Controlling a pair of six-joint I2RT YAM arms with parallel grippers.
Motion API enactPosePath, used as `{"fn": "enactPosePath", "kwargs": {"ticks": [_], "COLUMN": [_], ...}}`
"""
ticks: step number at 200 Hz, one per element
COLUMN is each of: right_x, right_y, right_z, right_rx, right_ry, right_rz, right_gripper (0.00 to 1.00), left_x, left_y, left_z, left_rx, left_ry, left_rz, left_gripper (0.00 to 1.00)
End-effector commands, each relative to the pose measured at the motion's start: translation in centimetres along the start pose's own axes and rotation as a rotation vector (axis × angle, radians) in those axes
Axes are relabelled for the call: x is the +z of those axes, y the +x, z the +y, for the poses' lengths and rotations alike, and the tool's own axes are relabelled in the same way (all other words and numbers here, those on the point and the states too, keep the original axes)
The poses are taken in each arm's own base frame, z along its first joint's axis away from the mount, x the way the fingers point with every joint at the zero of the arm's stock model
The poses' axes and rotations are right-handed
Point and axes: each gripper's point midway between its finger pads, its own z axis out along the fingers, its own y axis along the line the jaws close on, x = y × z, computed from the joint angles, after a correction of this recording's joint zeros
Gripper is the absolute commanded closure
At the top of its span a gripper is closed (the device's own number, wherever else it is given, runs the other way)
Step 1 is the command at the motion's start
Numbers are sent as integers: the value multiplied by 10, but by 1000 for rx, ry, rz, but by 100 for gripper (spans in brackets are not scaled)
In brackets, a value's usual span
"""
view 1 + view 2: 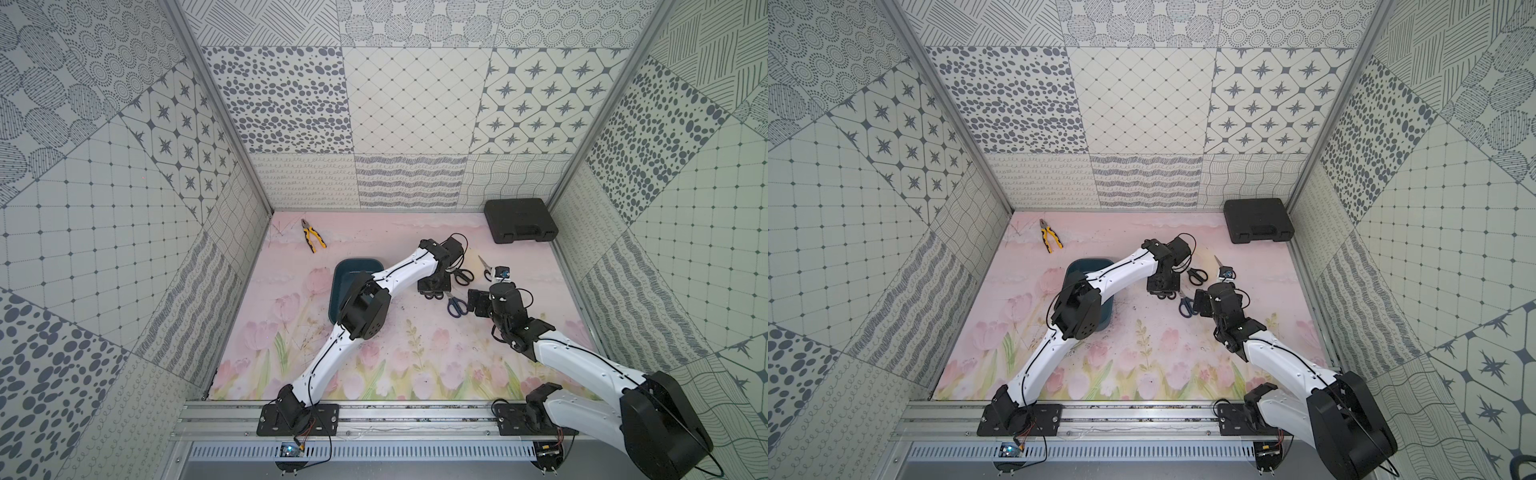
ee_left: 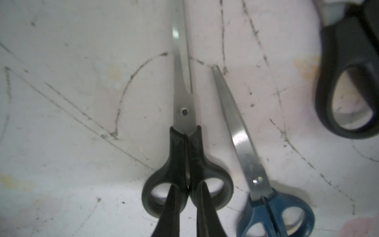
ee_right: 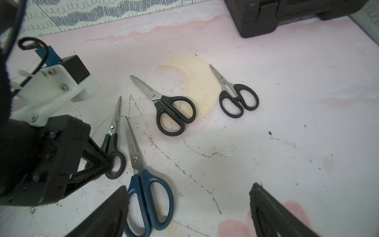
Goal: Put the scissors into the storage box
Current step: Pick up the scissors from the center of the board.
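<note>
Several pairs of scissors lie on the pink mat. My left gripper (image 2: 189, 188) is shut on the slim black-handled scissors (image 2: 184, 115): one fingertip goes through each loop and they pinch the inner handle bars together. These scissors still lie flat on the mat. Beside them lie the blue-handled scissors (image 3: 143, 184), a larger black-handled pair (image 3: 174, 115) and a small black-handled pair (image 3: 238, 100). My right gripper (image 3: 188, 197) hangs open just above the mat, one finger (image 3: 114, 205) next to the blue handles, holding nothing. The teal storage box (image 1: 349, 272) stands to the left, partly hidden by my left arm.
Yellow-and-black pliers (image 1: 312, 237) lie at the back left of the mat. A flat black hard case (image 1: 519, 220) sits in the back right corner. Patterned walls close in three sides. The two wrists are close together over the scissors.
</note>
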Motion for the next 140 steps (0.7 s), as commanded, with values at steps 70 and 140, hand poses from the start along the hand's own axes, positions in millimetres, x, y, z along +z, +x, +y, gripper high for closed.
{"fn": "enactPosePath", "kwargs": {"ticks": [70, 140], "right_x": [1, 5], "right_y": [-15, -12], "right_z": [11, 12], "right_rx": [-12, -10], "right_ry": [-47, -51], "right_rz": [-49, -42], "right_gripper": [4, 4], "left_x": [4, -8], "left_y": [33, 41], "left_z": [89, 114], "left_rx": [63, 102], "left_ry": [-148, -269], "left_rz": [122, 163], "left_gripper": [100, 84]}}
